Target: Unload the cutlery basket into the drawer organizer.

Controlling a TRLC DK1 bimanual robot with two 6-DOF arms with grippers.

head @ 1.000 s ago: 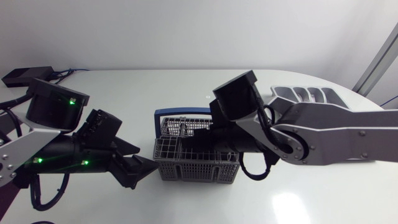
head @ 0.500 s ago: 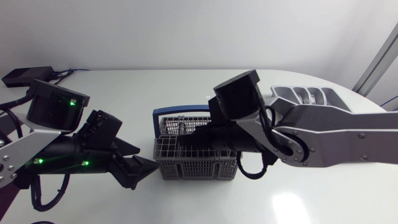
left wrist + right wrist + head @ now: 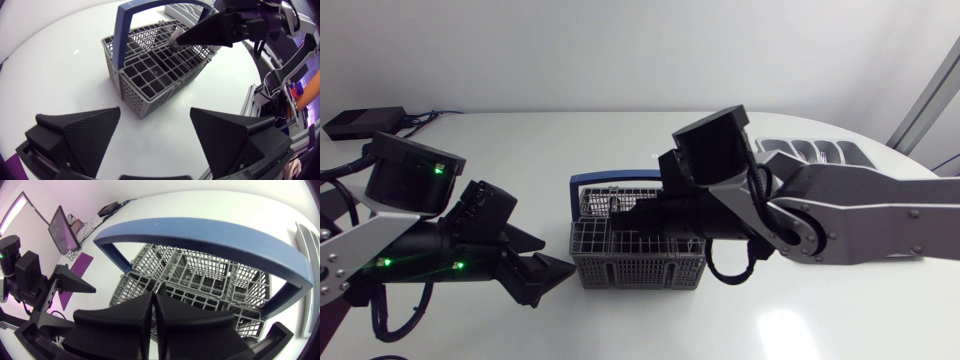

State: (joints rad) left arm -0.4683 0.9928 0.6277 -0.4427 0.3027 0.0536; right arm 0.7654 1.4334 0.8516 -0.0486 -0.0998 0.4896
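Right gripper (image 3: pixel 153 299), matte wedges closed, above grey plastic lattice basket (image 3: pixel 638 268); left gripper (image 3: pixel 155 112) agape just beside.

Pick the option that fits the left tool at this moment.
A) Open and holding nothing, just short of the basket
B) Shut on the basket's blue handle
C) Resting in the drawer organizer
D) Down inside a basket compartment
A: the left tool has its two fingers spread wide with nothing between them. It sits just short of the cutlery basket and does not touch the blue handle.
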